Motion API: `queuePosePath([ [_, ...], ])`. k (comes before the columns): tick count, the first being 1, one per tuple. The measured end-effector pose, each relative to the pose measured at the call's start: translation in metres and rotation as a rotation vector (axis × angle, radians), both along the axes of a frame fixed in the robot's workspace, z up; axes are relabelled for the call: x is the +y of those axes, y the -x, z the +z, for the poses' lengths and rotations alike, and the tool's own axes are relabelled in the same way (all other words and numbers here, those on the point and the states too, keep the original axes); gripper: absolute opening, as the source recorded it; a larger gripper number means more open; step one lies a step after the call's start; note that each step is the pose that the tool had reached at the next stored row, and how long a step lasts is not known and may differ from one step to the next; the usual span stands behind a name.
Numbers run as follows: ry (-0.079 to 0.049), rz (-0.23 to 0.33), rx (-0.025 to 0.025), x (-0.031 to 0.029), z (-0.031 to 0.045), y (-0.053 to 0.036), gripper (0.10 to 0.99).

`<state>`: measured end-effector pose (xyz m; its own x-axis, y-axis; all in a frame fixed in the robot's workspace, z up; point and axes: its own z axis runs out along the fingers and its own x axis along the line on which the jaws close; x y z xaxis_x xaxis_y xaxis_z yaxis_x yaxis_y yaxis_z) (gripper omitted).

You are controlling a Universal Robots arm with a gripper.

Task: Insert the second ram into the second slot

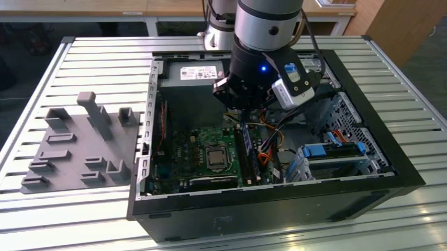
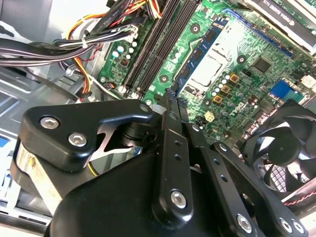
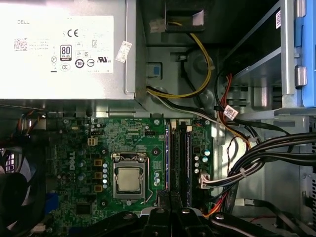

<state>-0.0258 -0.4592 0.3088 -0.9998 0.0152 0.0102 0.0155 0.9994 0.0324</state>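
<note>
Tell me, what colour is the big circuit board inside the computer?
The circuit board is green, clearest in the first wrist view.

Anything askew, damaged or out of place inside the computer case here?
Nothing stands out. The green motherboard lies flat in the open black computer case. The long black memory slots run straight and parallel. The bundle of black cables lies to one side of them, not across them.

Computer case [image 1: 279, 214] sits open on slatted table [image 1: 104, 52]. Grey fixture plate [image 1: 77, 151] lies just beside case, exterior view's left. Power supply [image 3: 64, 84] inside case.
</note>
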Motion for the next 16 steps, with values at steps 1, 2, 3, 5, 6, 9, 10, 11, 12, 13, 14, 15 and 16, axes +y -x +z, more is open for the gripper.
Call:
queuePosePath([
  [1, 0.000, 0.000, 0.0003, 0.0000, -0.0004, 0.0000, 0.118],
  [2, 0.000, 0.000, 0.0005, 0.0000, -0.0009, 0.0000, 0.118],
  [3, 0.000, 0.000, 0.0008, 0.0000, -0.0013, 0.0000, 0.118],
  [5, 0.000, 0.000, 0.0014, 0.0000, -0.0021, 0.0000, 0.118],
  [6, 0.000, 0.000, 0.0016, 0.0000, -0.0025, 0.0000, 0.118],
  [9, 0.000, 0.000, 0.0023, 0.0000, -0.0035, 0.0000, 0.118],
  [10, 0.000, 0.000, 0.0027, 0.0000, -0.0043, 0.0000, 0.118],
  [11, 0.000, 0.000, 0.0028, 0.0000, -0.0046, 0.0000, 0.118],
  [12, 0.000, 0.000, 0.0033, 0.0000, -0.0051, 0.0000, 0.118],
  [13, 0.000, 0.000, 0.0043, 0.0000, -0.0062, 0.0000, 0.118],
  [14, 0.000, 0.000, 0.0047, 0.0000, -0.0068, 0.0000, 0.118],
  [15, 0.000, 0.000, 0.0051, 0.0000, -0.0075, 0.0000, 0.118],
  [16, 0.000, 0.000, 0.0054, 0.0000, -0.0081, 0.0000, 0.118],
])
